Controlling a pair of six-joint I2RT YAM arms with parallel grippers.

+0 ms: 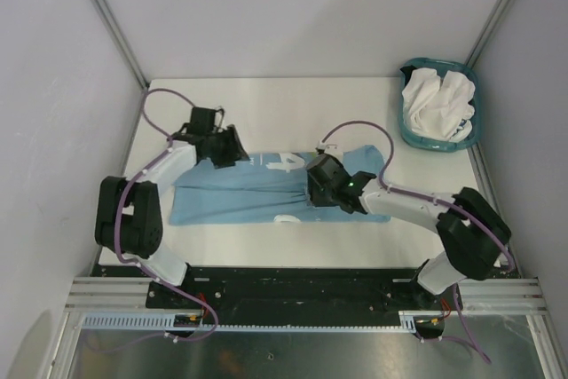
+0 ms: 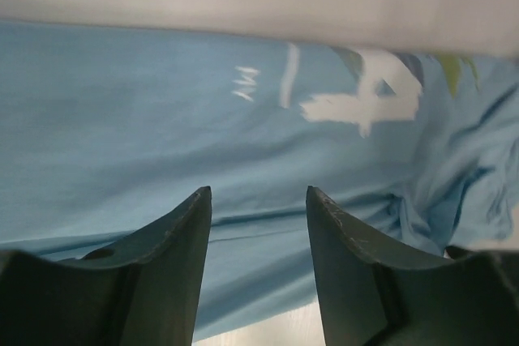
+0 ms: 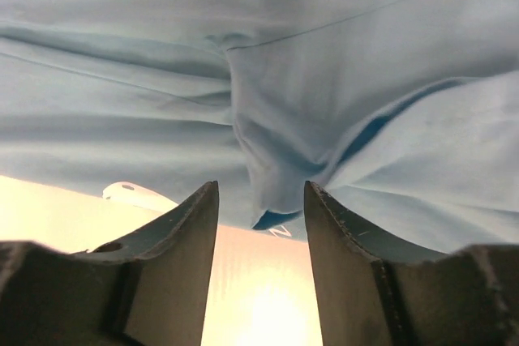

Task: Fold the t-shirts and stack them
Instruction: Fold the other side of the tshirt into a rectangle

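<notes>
The light blue t-shirt (image 1: pixel 257 193) lies spread in the middle of the desk (image 1: pixel 266 104). The left hand (image 2: pixel 259 198) and right hand (image 3: pixel 261 190) both stand apart, empty. The cloth looks soft, light and limp; pinch an edge or corner.

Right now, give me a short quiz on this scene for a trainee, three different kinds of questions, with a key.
1. True or false: the light blue cloth t-shirt with the white 4 lies on the white table.
2. Where are the plain white cloth t-shirts? A: in the teal plastic basket. B: stacked at the table's left edge. C: hanging on the wall.
3. Is the right tool open or shut?
Key: 1 true; 2 A; 3 open.
</notes>
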